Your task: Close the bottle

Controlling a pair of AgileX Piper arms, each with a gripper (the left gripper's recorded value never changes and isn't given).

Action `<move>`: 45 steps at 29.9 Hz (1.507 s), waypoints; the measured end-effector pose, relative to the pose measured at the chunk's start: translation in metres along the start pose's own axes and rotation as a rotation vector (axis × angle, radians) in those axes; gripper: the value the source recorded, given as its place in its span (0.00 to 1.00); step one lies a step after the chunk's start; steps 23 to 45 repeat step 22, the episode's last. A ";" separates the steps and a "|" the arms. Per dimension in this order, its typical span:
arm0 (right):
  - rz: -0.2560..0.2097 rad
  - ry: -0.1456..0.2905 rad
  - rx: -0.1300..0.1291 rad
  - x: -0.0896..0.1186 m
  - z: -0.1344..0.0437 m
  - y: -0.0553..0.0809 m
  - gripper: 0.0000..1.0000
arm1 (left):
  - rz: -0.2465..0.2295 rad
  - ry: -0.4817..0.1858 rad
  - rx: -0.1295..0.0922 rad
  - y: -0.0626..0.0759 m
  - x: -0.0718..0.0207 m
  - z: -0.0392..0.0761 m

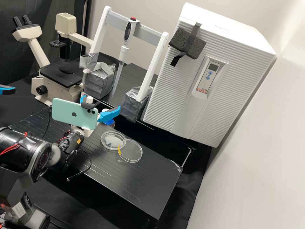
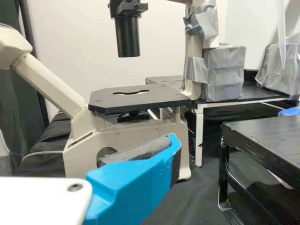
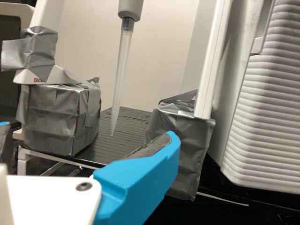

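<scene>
My right gripper [image 1: 101, 107] hangs over the back left of the raised black platform [image 1: 149, 181], with a teal phone [image 1: 74, 113] strapped to its wrist. Its two blue fingers stand apart, open, with nothing held between them. A small white and blue thing [image 1: 108, 121] peeks out just behind the lower finger; I cannot tell whether it is the bottle. In the right wrist view one blue finger [image 3: 140, 173] points toward the taped stand feet. My left gripper [image 1: 6, 90] sits at the far left edge, facing the microscope, its one visible finger [image 2: 136, 173] with a bare pad, open.
Two clear petri dishes [image 1: 112, 140] [image 1: 130, 151] lie on the platform just right of the right gripper. Behind it a pipette [image 1: 126, 41] hangs from a white stand with tape-wrapped feet [image 1: 99, 79]. A ribbed white machine [image 1: 206, 73] stands at the right and a microscope [image 1: 54, 76] at the back left.
</scene>
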 end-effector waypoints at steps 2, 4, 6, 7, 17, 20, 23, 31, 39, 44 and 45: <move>0.002 0.002 -0.002 -0.002 -0.001 0.001 1.00 | 0.003 0.004 -0.003 0.000 0.0001 0.000; 0.008 0.000 -0.001 -0.003 -0.001 0.001 1.00 | 0.007 0.008 -0.007 0.000 0.0002 0.000; 0.013 -0.004 0.005 -0.004 -0.002 0.001 1.00 | 0.006 0.007 -0.010 0.000 0.0002 0.000; 0.017 -0.009 0.007 -0.004 -0.003 0.001 1.00 | 0.006 0.007 -0.010 0.000 0.0002 0.000; 0.095 -0.064 0.008 -0.012 -0.007 0.000 1.00 | 0.006 0.007 -0.010 0.000 0.0002 0.000; 0.098 -0.058 0.007 -0.018 -0.007 0.001 1.00 | 0.006 0.007 -0.010 0.000 0.0002 0.000; 0.099 -0.058 0.011 -0.021 -0.006 0.001 1.00 | 0.006 0.007 -0.010 0.000 0.0002 0.000; 0.099 -0.058 0.011 -0.021 -0.006 0.001 1.00 | 0.006 0.007 -0.010 0.000 0.0002 0.000; 0.099 -0.058 0.011 -0.021 -0.006 0.001 1.00 | 0.006 0.007 -0.010 0.000 0.0002 0.000; 0.099 -0.058 0.011 -0.021 -0.006 0.001 1.00 | 0.006 0.007 -0.010 0.000 0.0002 0.000; 0.099 -0.058 0.011 -0.021 -0.006 0.001 1.00 | 0.006 0.007 -0.010 0.000 0.0002 0.000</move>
